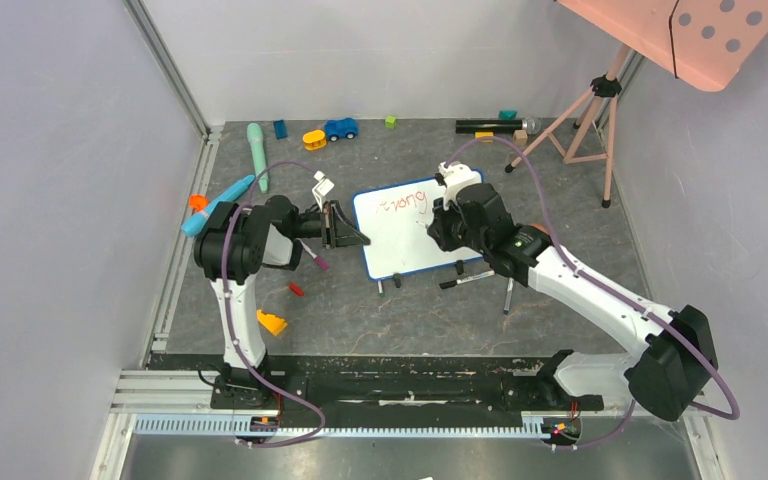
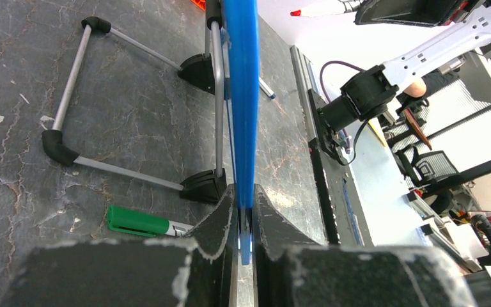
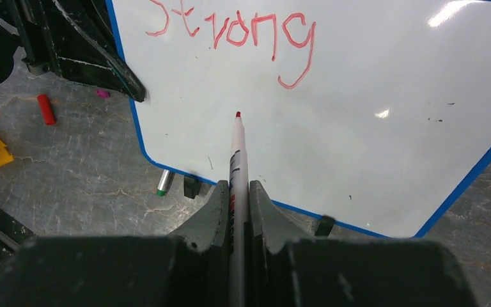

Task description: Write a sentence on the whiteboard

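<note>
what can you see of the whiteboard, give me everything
The whiteboard is a small, glossy white rectangle in a thin blue frame with rounded corners, propped off the grey table on a wire stand with black feet. The left gripper is shut on its edge nearest the left arm. Red handwriting near the top reads "Strong"; the rest is blank but for tiny specks. The right gripper holds a red marker, tip just below that word; contact cannot be told.

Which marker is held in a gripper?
The red-tipped marker, clamped in the right gripper, tip pointing at the whiteboard. The green-capped marker lies loose on the table.
</note>
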